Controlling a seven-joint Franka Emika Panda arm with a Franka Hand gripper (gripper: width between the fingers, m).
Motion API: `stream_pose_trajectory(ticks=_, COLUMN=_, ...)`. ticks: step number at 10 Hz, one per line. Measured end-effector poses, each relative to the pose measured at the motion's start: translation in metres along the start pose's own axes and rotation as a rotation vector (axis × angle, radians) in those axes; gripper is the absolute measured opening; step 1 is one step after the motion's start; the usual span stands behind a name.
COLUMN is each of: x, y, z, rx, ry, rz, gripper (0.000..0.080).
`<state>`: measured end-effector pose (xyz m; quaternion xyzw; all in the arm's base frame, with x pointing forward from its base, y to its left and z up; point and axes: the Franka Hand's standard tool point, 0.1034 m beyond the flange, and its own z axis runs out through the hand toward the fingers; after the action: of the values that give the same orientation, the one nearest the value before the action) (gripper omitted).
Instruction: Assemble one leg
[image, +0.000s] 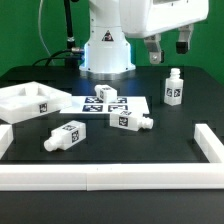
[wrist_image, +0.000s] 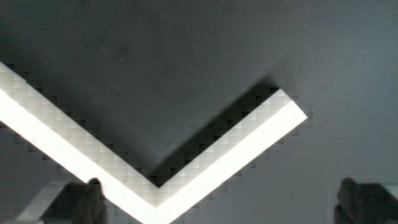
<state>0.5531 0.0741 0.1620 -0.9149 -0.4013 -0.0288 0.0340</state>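
Observation:
Several white legs with black-and-white tags show in the exterior view. One leg (image: 173, 87) stands upright at the right, peg up. One leg (image: 68, 134) lies at the front left. One leg (image: 129, 120) lies in the middle, and another leg (image: 105, 94) sits behind it on the marker board (image: 92, 106). My gripper (image: 168, 46) hangs open and empty high up in front of the upright leg. In the wrist view my gripper (wrist_image: 217, 205) is open, with dark fingertips (wrist_image: 71, 202) at either side. No leg shows there.
A large flat white panel (image: 30, 100) lies at the exterior view's left. White border rails (image: 100, 178) run along the front and the right side (image: 208, 145). A rail corner (wrist_image: 160, 170) forms a V under the wrist camera. The robot base (image: 105, 50) stands behind.

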Motion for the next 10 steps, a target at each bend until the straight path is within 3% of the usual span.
stream_pose_trajectory(ticks=5, x=-0.001, y=0.001, z=0.000, rx=0.000, ry=-0.001, rz=0.002, gripper=0.0650)
stream_pose_trajectory(ticks=7, x=-0.026, y=0.004, z=0.012, rx=-0.040, ry=0.019, rz=-0.074, gripper=0.0650)
stream_pose_trajectory(ticks=9, x=-0.061, y=-0.003, z=0.038, rx=-0.069, ry=0.024, rz=-0.195, gripper=0.0650)
stream_pose_trajectory(ticks=10, x=-0.072, y=-0.003, z=0.051, rx=-0.065, ry=0.019, rz=-0.207, gripper=0.0650)
